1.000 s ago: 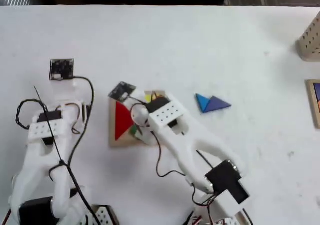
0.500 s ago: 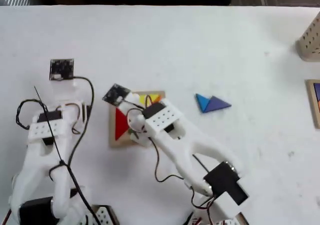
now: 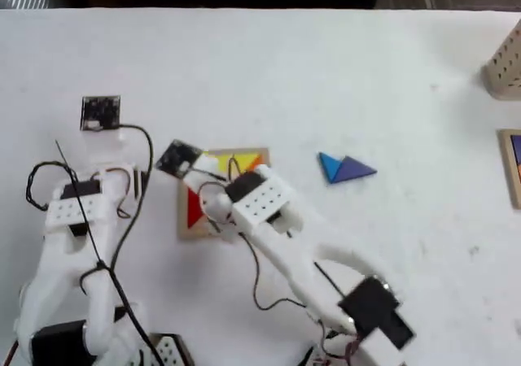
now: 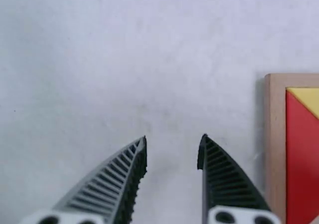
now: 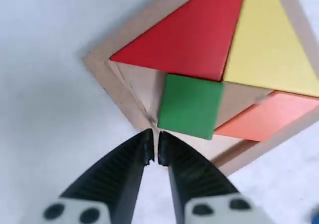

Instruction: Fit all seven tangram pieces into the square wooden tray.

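Bench (image 3: pixel 326 73) holds one wooden tray (image 3: pixel 181 220), and a second at the far right. The right tool (image 5: pixel 154 147) hangs over the tray's corner, pinched nearly closed and empty, maybe to nudge the green square (image 5: pixel 190 104). The left tool (image 4: pixel 172 152), partly open and empty, sits at the tray's 9 o'clock, out of the way. Four pieces lie inside: red triangle (image 5: pixel 189 40), yellow triangle (image 5: pixel 264 45), orange piece (image 5: pixel 259 122), green square. Two lie at 3 o'clock: purple triangle (image 3: pixel 356 170) and blue triangle (image 3: pixel 330 166).

My high camera looks down over the whole table (image 3: pixel 342 73), and both wrist cameras, very near it, share with it the wooden tray (image 5: pixel 119 92).
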